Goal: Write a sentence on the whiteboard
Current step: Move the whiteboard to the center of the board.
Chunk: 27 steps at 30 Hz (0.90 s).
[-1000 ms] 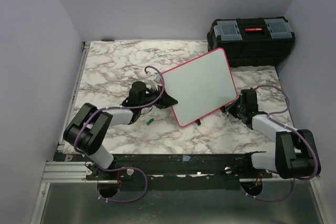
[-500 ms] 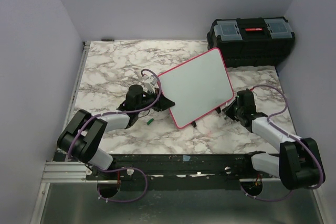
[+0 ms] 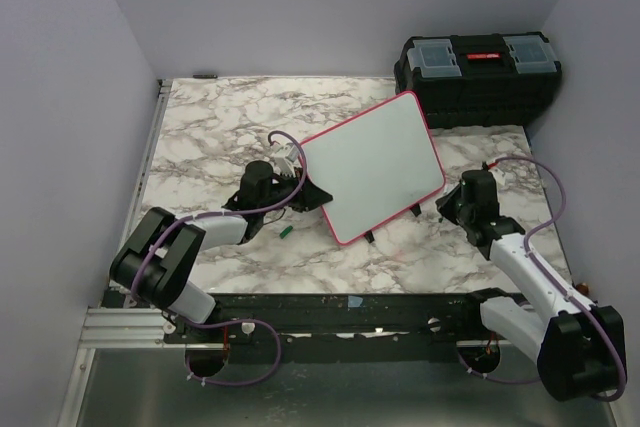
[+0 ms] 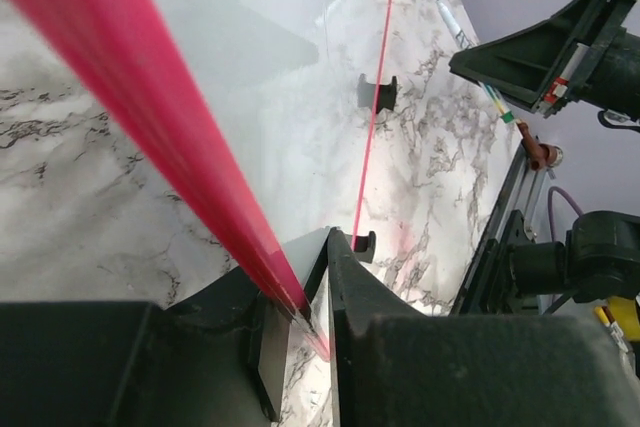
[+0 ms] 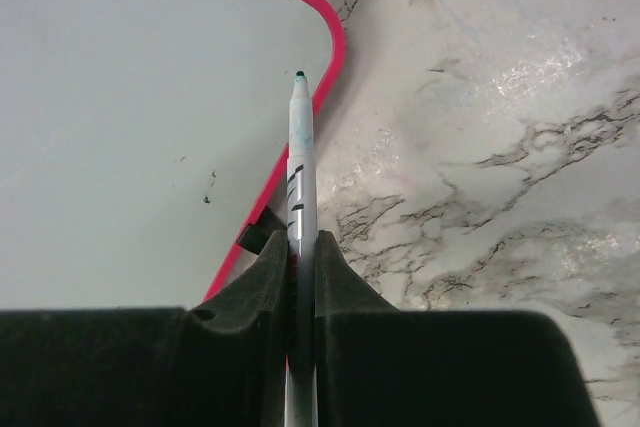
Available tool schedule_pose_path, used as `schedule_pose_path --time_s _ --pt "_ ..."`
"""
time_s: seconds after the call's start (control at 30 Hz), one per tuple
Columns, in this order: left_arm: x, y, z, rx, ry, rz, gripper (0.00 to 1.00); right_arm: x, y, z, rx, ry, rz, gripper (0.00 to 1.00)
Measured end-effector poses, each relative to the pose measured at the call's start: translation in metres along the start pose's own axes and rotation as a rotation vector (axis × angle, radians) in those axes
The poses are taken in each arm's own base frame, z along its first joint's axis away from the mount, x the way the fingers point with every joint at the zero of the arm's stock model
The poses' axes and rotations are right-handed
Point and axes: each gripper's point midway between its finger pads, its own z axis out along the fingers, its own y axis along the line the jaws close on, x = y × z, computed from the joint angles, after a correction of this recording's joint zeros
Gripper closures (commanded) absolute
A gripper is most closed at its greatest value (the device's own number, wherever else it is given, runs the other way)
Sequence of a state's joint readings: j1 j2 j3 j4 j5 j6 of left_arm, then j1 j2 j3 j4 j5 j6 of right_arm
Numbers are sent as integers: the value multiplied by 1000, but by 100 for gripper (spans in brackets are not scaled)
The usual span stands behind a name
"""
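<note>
The left gripper is pinching the nine-o'clock edge of the whiteboard; the right gripper, clamping the marker, should be pressing lightly.

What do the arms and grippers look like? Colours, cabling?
Both match: the left arm and right arm have black joint housings with white link covers. A purple cable loops along each. The left gripper and right gripper are black, with thick wedge-shaped fingers tapering to the tips.
</note>
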<state>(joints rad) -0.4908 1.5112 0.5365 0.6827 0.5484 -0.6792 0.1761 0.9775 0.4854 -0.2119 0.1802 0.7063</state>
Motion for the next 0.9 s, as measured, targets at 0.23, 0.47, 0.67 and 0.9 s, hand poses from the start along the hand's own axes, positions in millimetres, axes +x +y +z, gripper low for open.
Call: schedule_pose_path --time_s 0.23,0.47,0.67,0.9 --pt "6 14 -1 -62 15 -14 68 -2 4 -2 -15 3 -13 99" --pt "8 22 -2 -93 25 17 58 -12 11 -9 -47 -24 -28 99" --pt "11 28 -3 -116 38 40 50 -14 13 -10 -52 -29 -36 99" --pt "15 32 -10 -161 58 46 39 -14 14 -11 -57 -26 -44 99"
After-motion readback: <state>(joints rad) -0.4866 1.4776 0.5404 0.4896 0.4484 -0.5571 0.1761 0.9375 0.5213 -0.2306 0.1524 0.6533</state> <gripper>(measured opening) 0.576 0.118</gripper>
